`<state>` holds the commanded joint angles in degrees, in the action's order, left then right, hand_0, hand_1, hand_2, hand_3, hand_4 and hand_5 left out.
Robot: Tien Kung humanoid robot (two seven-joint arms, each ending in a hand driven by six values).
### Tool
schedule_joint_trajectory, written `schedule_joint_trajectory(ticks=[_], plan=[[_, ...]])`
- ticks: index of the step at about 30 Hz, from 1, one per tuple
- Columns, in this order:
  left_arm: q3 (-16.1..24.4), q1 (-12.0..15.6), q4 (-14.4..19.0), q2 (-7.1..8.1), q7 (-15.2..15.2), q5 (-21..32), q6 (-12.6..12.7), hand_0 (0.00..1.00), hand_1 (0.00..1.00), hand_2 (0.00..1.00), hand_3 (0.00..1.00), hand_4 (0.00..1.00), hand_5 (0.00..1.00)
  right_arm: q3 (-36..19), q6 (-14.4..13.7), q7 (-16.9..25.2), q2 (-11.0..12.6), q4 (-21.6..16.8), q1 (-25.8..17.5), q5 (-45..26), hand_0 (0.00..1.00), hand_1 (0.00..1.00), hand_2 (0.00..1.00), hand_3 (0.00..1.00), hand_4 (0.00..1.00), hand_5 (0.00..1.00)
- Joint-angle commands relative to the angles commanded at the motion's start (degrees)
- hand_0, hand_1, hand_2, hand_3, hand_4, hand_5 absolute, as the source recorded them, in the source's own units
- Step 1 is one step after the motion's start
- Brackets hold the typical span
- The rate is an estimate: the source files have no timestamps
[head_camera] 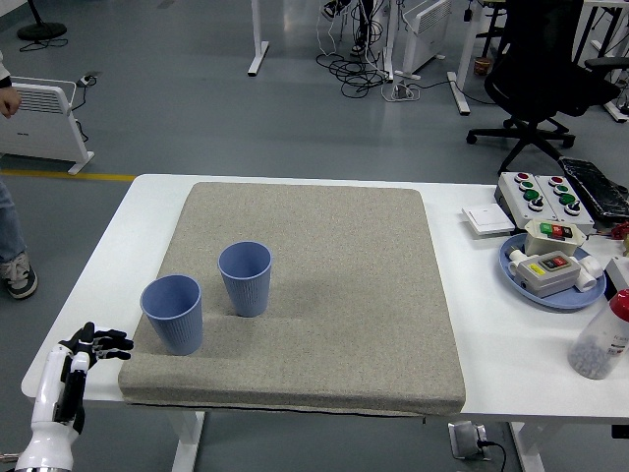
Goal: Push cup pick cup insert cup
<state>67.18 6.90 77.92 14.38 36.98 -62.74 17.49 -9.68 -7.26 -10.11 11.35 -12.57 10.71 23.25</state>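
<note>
Two blue ribbed cups stand upright on a grey mat (344, 236). The left cup (173, 313) is near the mat's front left corner. The second cup (245, 278) stands just right of it and a little farther back, apart from it. My left hand (94, 344) is at the table's left front edge, left of the left cup, with fingers spread and empty. It does not touch the cup. My right hand is out of view.
At the right of the table are a blue tray (550, 292) with button boxes, a control box (536, 194), a white square (486, 218) and a red-capped bottle (604, 339). A person's hand and leg (10, 226) show at the far left.
</note>
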Motion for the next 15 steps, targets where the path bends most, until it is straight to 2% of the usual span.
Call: schedule_joint_trajectory(ticks=[3,4,9,10,15], plan=[[-0.94,-0.29,-0.24,0.04,0.0,-1.35,-0.03,0.369,0.455,0.443,0.422,0.583,0.998,0.03,0.03,0.0,0.01,0.0,-0.03,-0.08,0.728,0.666,0.703,0.597,0.164,0.388],[-1.14,-0.36,-0.29,0.04,0.0,-1.63,-0.03,0.408,0.477,0.46,0.428,0.564,0.998,0.03,0.03,0.0,0.01,0.0,-0.03,-0.09,0.728,0.666,0.703,0.597,0.163,0.388],[-2.61,-2.06,-1.51,-0.61,-0.02,-1.83,-0.48,0.408,0.477,0.46,0.428,0.564,0.998,0.01,0.13,-0.05,0.0,0.02,-0.04,-0.05,0.728,0.666,0.703,0.597,0.163,0.388],[-2.78,-2.45,-1.95,-0.74,-0.28,-1.89,-0.62,0.437,0.49,0.468,0.433,0.56,0.998,0.05,0.15,-0.04,0.0,0.02,-0.04,-0.11,0.729,0.667,0.703,0.597,0.163,0.389],[-2.94,-3.77,-3.58,-1.17,-1.44,-2.42,-1.07,0.437,0.49,0.468,0.433,0.56,0.998,0.03,0.23,-0.04,-0.04,0.03,-0.02,-0.2,0.729,0.667,0.703,0.597,0.163,0.389]])
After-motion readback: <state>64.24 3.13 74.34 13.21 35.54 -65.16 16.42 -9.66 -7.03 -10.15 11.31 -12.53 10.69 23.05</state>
